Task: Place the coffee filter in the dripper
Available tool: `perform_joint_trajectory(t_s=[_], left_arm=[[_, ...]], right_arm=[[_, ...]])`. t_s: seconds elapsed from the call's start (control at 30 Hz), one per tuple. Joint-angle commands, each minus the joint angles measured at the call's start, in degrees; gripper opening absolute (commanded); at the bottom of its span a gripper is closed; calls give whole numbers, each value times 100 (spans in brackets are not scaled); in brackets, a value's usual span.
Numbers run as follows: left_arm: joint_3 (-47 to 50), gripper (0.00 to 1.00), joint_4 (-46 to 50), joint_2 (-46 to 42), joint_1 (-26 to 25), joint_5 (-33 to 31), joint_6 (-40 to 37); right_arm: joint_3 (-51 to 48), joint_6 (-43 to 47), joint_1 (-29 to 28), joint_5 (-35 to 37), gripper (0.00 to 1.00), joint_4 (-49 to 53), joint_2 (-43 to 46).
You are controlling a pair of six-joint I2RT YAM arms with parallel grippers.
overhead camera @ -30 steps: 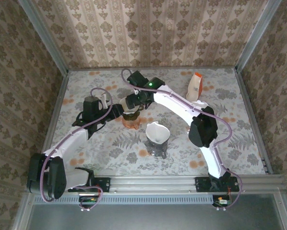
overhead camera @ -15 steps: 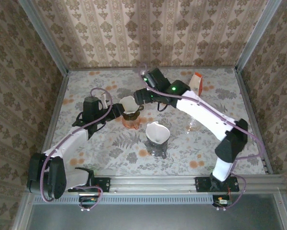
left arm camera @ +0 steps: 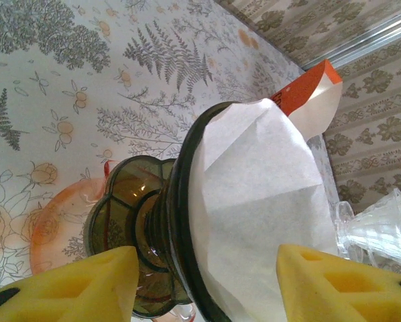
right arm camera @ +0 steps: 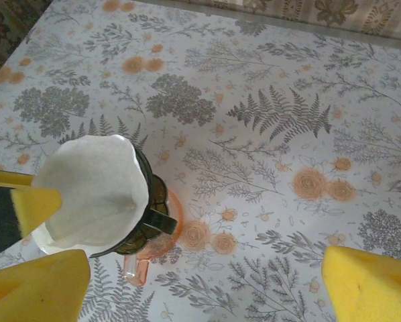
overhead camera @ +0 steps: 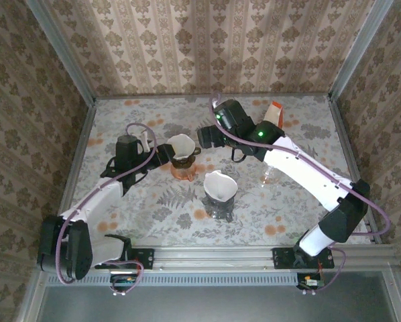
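The floral surface (overhead camera: 140,114) carried everything. The right arm (overhead camera: 308,174) stretched in a long bend from its base to the far middle, its wrist turned left. The right fingers (overhead camera: 204,136) were spread wide and held nothing, near the dripper (overhead camera: 184,161). The left arm (overhead camera: 100,194) lay low and extended forward. The left fingers (overhead camera: 167,155) stood partly open astride the dripper, one pad clear of it. The filter (overhead camera: 180,145) sat inside the dripper, on an orange glass cup
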State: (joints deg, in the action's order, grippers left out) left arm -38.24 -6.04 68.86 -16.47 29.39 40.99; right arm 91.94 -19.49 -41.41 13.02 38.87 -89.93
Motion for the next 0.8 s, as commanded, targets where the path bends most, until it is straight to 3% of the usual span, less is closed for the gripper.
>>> perform_joint_trajectory(t_s=[0.0,0.3,0.4,0.43,0.57,0.77], left_arm=[[-188,61,-31,-240,-23,42,56],[-295,73,31,-557,-23,107,204],[-439,82,221,-742,-23,68,167],[-495,99,303,-816,-22,33,132],[-686,100,696,-1132,34,-359,-197],[-729,100,1205,-1521,388,-1551,-667]], right_arm=[[-96,-68,43,156,91,-152,226],[-158,-42,82,327,92,-169,477],[-289,-46,106,565,95,-208,711],[-368,-46,130,684,96,-233,837],[-822,-168,388,1185,100,-293,1438],[-1566,-480,1100,1729,100,-283,2132]])
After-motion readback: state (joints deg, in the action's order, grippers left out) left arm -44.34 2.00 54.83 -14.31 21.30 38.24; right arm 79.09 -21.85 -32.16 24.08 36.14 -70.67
